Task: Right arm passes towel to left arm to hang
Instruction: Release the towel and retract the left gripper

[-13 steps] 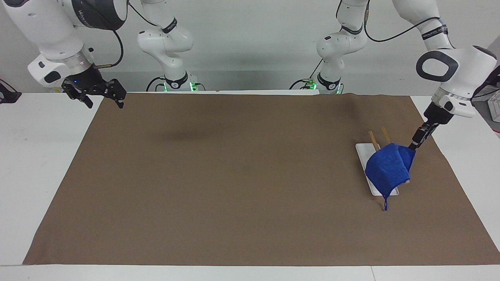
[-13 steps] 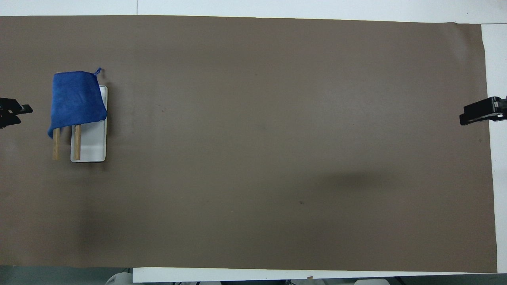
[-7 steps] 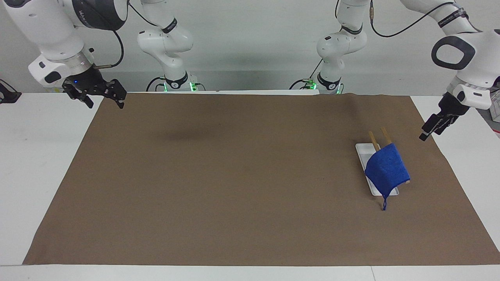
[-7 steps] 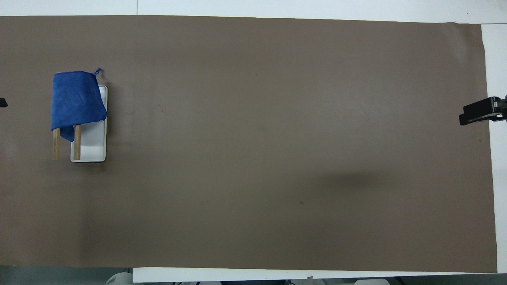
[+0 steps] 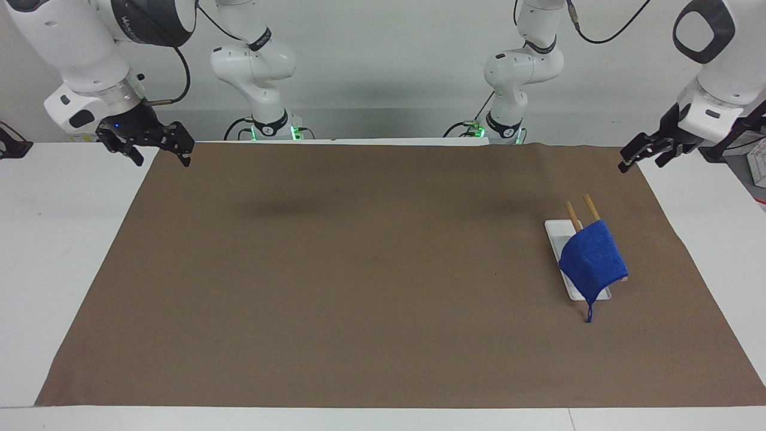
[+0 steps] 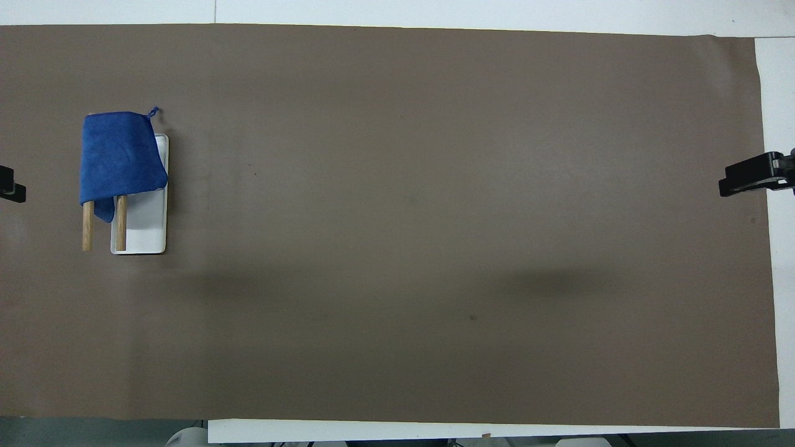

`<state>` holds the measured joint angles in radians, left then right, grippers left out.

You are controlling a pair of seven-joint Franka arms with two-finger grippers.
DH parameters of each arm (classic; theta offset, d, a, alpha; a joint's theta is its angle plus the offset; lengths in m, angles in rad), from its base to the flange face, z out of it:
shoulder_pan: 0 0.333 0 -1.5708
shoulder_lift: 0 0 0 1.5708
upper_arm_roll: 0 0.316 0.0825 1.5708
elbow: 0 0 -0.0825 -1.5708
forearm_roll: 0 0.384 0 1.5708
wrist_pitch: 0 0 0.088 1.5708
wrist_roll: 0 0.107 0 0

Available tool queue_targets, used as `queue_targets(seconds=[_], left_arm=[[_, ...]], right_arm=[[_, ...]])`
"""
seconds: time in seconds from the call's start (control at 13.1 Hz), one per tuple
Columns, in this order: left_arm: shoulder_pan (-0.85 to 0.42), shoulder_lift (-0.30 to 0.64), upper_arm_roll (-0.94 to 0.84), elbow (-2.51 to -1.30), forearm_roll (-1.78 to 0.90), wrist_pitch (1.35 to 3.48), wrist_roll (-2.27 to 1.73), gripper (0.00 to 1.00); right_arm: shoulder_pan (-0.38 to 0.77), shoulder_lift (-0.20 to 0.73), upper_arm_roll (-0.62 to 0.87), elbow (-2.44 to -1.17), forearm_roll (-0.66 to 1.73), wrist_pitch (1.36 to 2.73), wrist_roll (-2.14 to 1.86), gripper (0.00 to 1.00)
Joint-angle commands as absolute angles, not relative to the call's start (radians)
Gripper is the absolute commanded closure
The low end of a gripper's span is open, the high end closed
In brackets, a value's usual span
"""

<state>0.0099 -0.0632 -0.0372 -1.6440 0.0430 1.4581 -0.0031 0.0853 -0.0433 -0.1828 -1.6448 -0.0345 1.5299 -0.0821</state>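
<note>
The blue towel point(image 5: 592, 257) hangs draped over two wooden rods point(image 5: 589, 206) of a small rack with a white base point(image 5: 555, 230), at the left arm's end of the mat. Its thin loop point(image 5: 590, 312) dangles at the corner farthest from the robots. The towel also shows in the overhead view point(image 6: 121, 155). My left gripper point(image 5: 641, 161) is open and empty, raised over the mat's edge, clear of the towel. My right gripper point(image 5: 160, 157) is open and empty, waiting over the mat's corner at the right arm's end. Only the grippers' tips show in the overhead view.
A brown mat point(image 5: 371, 269) covers most of the white table point(image 5: 54, 239). The rack's white base point(image 6: 146, 230) and rods point(image 6: 121, 226) stand on it. The two arms' bases point(image 5: 272, 126) stand along the table's edge.
My left gripper let go of the towel's corner, then rose and drew back toward the robots. The freed corner dropped and the towel settled on the rods. The right arm has not moved.
</note>
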Motion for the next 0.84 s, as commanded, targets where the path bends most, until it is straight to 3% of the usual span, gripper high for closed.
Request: queue_targets(seconds=[0.0,0.77], left_arm=[[-0.055,-0.014,-0.022,-1.56,0.077,1.373,-0.005,0.0],[-0.069,-0.034,-0.005,-1.56,0.008,1.37,0.0,0.0]], right_arm=[[0.08,-0.063,-0.173,-1.666,-0.029,1.535,-0.071,0.01],[0.067,-0.064,-0.175,-1.667,-0.029,1.526,-0.069,0.01]])
